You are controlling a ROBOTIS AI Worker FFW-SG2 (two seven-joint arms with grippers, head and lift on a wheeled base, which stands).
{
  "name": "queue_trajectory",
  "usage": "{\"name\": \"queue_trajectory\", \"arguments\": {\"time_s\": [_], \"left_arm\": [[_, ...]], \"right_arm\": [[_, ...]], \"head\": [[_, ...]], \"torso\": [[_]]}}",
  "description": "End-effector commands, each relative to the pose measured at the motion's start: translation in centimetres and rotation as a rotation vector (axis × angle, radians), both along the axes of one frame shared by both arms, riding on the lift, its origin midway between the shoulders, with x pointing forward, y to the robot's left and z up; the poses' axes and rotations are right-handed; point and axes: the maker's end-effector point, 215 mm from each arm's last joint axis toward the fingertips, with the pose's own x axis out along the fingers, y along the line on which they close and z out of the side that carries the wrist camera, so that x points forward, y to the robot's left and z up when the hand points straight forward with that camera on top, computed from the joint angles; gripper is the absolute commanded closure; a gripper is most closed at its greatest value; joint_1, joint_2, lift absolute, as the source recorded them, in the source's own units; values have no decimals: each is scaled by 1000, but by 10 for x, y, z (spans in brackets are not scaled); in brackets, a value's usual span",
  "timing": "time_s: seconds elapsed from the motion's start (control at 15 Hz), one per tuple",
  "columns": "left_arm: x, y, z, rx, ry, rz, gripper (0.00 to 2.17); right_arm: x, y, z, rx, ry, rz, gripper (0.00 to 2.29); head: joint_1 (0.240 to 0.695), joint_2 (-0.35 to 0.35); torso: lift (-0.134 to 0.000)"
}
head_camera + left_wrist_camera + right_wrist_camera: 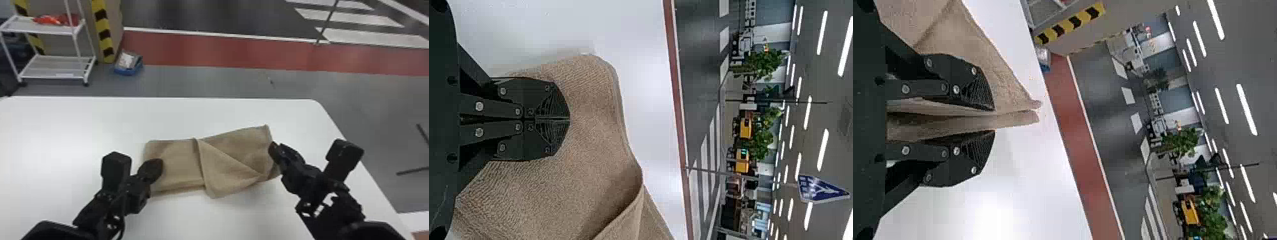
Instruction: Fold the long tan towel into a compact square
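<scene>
The tan towel lies on the table as a wide strip, its middle crossed by a slanting folded flap with a point toward the lower right. At its left end my left gripper is over the cloth. In the left wrist view that gripper is shut, its fingers together above the towel, no cloth visible between them. By the towel's right edge is my right gripper. The right wrist view has this gripper open, with the layered edge of the towel between its parted fingers.
The white table extends around the towel, its right edge running beneath the right arm. Beyond the table, on the floor, are a white wheeled rack and a blue box.
</scene>
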Motion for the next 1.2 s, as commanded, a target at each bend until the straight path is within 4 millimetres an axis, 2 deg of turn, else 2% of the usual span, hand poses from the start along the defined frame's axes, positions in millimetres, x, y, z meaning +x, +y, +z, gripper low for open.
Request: {"name": "queue_trajectory", "arguments": {"time_s": [0.0,0.13,0.2,0.27,0.4,0.53,0.8,1.0,1.07,1.13], "left_arm": [[0,-1,0,1,0,-3,1997],[-1,0,-1,1,1,-1,1997],[-1,0,-1,1,1,-1,1997],[-2,-1,-3,2,6,-2,1997],[-1,-1,-3,1,4,-2,1997],[0,-2,-1,0,0,-4,1997],[0,-1,-2,3,2,-1,1997],[3,0,-1,3,1,0,1997],[4,-1,1,2,-2,-2,1997],[3,-3,-1,3,1,-6,1997]], "right_arm": [[-4,-39,-4,-66,17,-81,66],[-2,-73,7,-123,2,-141,66],[-2,-82,14,-113,-13,-144,66],[-2,-77,28,-89,-48,-109,70],[-10,-48,44,-40,-92,-3,215],[-15,-17,55,-19,-137,119,218],[-31,19,50,-136,-198,321,218],[-46,53,70,-401,-373,510,218],[-51,66,69,-510,-398,571,218],[-58,80,61,-592,-392,652,218]], "head": [[695,-193],[695,-246],[695,-259],[695,-271],[695,-284],[695,-263],[695,-206],[695,-184],[695,-177],[695,-158]], "torso": [[-123],[-123],[-123],[-123],[-123],[-123],[-123],[-123],[-123],[-123]]}}
